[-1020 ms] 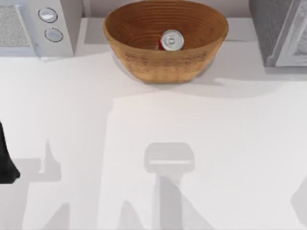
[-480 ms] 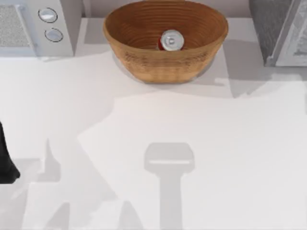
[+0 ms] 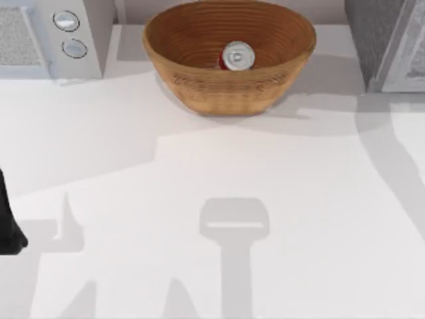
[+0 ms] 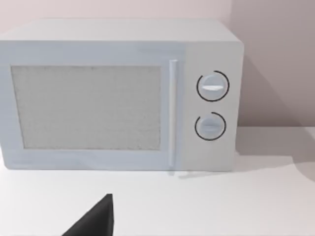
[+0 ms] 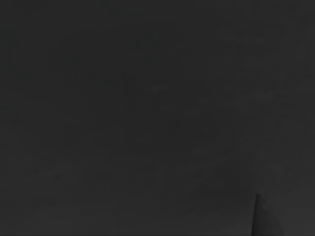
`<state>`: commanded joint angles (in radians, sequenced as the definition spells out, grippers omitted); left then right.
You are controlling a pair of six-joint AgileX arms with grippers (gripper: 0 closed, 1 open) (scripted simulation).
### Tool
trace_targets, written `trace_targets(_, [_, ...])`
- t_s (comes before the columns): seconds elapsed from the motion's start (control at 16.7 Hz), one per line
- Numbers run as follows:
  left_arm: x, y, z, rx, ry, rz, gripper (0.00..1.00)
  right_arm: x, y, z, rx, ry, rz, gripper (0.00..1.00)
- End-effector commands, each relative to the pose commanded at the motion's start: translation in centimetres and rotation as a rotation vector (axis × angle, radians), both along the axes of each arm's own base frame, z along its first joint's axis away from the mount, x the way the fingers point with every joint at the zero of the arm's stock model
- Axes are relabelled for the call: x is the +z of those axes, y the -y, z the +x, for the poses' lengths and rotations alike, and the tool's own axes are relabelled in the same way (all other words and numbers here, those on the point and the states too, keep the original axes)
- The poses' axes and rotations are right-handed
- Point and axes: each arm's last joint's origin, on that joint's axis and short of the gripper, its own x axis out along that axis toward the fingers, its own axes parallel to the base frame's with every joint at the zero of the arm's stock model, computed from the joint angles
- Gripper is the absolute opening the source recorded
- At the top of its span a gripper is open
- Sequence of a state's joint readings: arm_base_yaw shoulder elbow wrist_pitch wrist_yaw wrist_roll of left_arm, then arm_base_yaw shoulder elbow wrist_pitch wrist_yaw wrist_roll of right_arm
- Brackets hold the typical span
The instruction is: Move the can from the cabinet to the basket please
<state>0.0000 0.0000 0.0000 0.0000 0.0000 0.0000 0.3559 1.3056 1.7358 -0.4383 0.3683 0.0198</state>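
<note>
Standing upright, one can sits inside one basket at the tabletop's far edge, well apart from the left arm; one cabinet far right; right wrist view dark.

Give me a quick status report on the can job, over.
Left arm parked at the table's left edge. Right wrist view dark. Can upright inside the basket, away from the cabinet. Nothing in the way near the basket.

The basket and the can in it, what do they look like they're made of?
Basket: apparently woven wicker, matte warm brown, with ribbed coils around its inside. Can: probably metal, judging by its shiny silver top with a pull tab; the red body barely shows, so its finish is unclear.
</note>
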Motion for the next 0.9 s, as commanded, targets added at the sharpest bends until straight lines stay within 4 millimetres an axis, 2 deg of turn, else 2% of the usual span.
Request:
trace_targets(0.12, [0.0, 0.0, 0.0, 0.000, 0.000, 0.000, 1.00, -0.1, -1.2, -0.7, 0.001, 0.000, -0.001, 1.00])
trace_targets(0.24, [0.0, 0.0, 0.0, 0.000, 0.000, 0.000, 1.00, -0.1, -1.6, -1.1, 0.001, 0.000, -0.001, 1.00])
trace_targets(0.42, [0.0, 0.0, 0.0, 0.000, 0.000, 0.000, 1.00, -0.1, -1.6, -1.1, 0.001, 0.000, -0.001, 1.00])
trace_targets(0.48, [0.0, 0.0, 0.0, 0.000, 0.000, 0.000, 1.00, 0.5, -0.7, -1.8, -0.035, 0.020, -0.002, 1.00])
trace_targets(0.54, [0.0, 0.0, 0.0, 0.000, 0.000, 0.000, 1.00, 0.5, -0.7, -1.7, -0.034, 0.022, -0.001, 1.00])
trace_targets(0.66, [0.0, 0.0, 0.0, 0.000, 0.000, 0.000, 1.00, 0.7, -0.7, -0.7, -0.035, 0.025, -0.001, 1.00])
trace_targets(0.9, [0.0, 0.0, 0.0, 0.000, 0.000, 0.000, 1.00, 0.4, -0.8, 2.7, -0.035, 0.015, -0.005, 1.00])
